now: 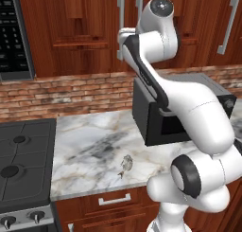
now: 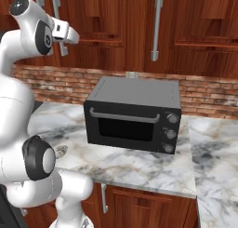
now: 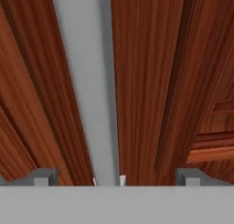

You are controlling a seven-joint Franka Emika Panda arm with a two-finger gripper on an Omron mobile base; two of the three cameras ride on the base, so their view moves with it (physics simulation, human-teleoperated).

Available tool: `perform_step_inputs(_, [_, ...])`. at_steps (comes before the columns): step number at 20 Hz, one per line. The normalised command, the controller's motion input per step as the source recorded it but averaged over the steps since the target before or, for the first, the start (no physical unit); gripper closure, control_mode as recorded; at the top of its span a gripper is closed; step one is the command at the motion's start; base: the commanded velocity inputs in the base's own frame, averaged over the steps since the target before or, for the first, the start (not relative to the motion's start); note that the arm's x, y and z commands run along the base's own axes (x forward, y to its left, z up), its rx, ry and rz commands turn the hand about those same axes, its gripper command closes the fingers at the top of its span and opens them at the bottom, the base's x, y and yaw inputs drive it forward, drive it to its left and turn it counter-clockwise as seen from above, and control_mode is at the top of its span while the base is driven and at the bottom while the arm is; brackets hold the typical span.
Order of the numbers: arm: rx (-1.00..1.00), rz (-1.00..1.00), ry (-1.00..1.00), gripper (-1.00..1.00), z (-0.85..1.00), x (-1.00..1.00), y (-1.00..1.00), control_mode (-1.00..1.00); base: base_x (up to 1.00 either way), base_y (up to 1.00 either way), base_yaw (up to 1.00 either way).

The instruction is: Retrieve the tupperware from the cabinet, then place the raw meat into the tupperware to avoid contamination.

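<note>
The cabinet (image 1: 80, 32) of reddish-brown wood has its panelled doors shut, so the tupperware is hidden. In the hand view a vertical silver bar handle (image 3: 87, 81) runs between the fingers of my gripper (image 3: 117, 175), which stands open around it, with the left finger (image 3: 45, 176) and right finger (image 3: 189, 176) wide apart. From the right base view my white hand (image 2: 65, 34) is pressed up against that handle (image 2: 56, 13). The raw meat (image 1: 125, 164), a small grey-brown lump, lies on the marble counter (image 1: 90, 146) near its front edge, far below the gripper.
A black toaster oven (image 2: 132, 115) stands on the counter under the cabinet. A dark stove (image 1: 23, 160) sits at the left, with a black microwave (image 1: 14, 37) above it. Drawers (image 1: 113, 199) run below the counter. Another bar handle (image 2: 157, 29) hangs further right.
</note>
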Motion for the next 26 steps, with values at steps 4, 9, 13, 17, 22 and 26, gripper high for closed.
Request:
perform_step_inputs(4, [0.0,0.08,-0.13,-1.0,0.0,-0.15,0.18,-1.0,0.0,0.0,0.0])
perform_step_inputs(9, [0.0,0.07,-0.08,-1.0,0.0,-0.02,0.06,-1.0,0.0,0.0,0.0])
perform_step_inputs(13, [0.0,0.0,0.01,-1.0,-0.01,0.23,-0.06,-1.0,0.0,0.0,0.0])
perform_step_inputs(17, [-0.03,0.0,0.04,-1.0,-0.04,0.35,-0.06,-1.0,0.0,0.0,0.0])
perform_step_inputs(22, [-0.06,-0.01,0.03,-1.0,-0.06,0.49,0.0,-1.0,0.0,0.0,0.0])
perform_step_inputs(26, [-0.05,-0.02,-0.01,-1.0,-0.21,0.66,-0.02,-1.0,0.0,0.0,0.0])
